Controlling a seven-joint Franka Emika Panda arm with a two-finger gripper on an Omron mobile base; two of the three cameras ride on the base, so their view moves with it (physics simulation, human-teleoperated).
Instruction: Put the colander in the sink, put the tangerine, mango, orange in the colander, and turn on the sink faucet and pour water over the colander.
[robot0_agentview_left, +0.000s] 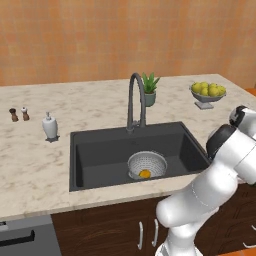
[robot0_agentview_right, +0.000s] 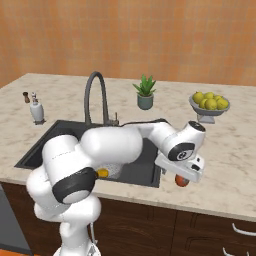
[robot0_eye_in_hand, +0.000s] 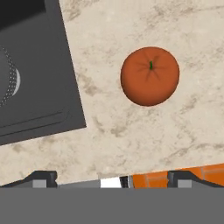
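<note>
While hovering above tangerine (robot0_eye_in_hand: 149, 76) on counter (robot0_eye_in_hand: 131, 127), end effector (robot0_eye_in_hand: 111, 177) spread wide, holding nothing; colander (robot0_agentview_left: 147, 165) in sink (robot0_agentview_left: 100, 155).

I count one colander (robot0_agentview_left: 147, 164) in one sink (robot0_agentview_left: 100, 155), one yellow-orange fruit (robot0_agentview_left: 144, 174) inside it. One orange (robot0_eye_in_hand: 149, 76) on the desk (robot0_agentview_left: 35, 165). One faucet (robot0_agentview_left: 135, 100), one potted plant (robot0_agentview_left: 149, 89), one fruit bowl (robot0_agentview_left: 207, 95), one soap dispenser (robot0_agentview_left: 49, 126), two shakers (robot0_agentview_left: 19, 114).

Two base views, shared sink (robot0_agentview_left: 100, 150)
</note>
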